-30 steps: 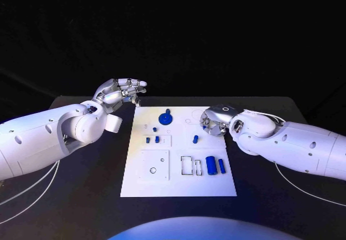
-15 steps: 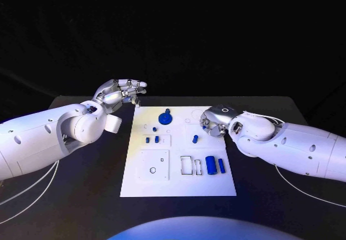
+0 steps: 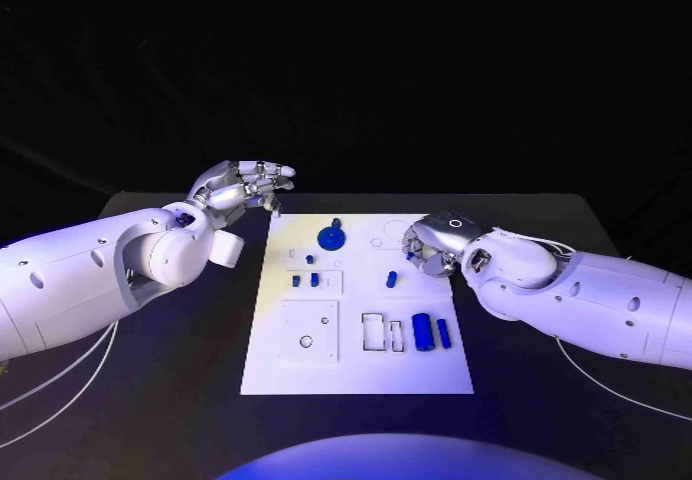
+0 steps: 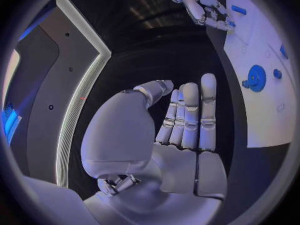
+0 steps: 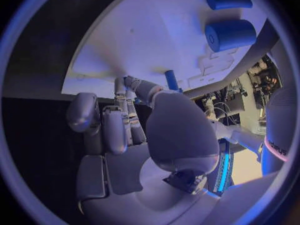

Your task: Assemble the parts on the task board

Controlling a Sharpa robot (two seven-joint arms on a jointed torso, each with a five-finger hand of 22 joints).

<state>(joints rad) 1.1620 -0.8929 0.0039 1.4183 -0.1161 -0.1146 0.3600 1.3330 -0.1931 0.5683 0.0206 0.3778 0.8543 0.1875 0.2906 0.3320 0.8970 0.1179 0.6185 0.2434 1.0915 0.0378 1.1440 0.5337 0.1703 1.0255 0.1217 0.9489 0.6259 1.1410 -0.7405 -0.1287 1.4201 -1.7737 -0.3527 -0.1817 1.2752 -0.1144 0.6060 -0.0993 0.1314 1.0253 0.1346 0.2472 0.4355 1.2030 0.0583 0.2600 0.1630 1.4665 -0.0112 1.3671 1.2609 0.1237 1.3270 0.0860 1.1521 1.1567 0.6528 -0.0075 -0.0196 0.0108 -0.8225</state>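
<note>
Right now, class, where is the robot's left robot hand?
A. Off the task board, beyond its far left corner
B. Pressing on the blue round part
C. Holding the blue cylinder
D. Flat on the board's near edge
A: the left robot hand is beyond the task board's far left corner, holding nothing.

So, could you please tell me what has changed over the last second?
The right hand has stayed about where it was at the right edge of the task board, gripping nothing visible. The left hand, off the board's far left corner, and the blue parts have stayed put.
</note>
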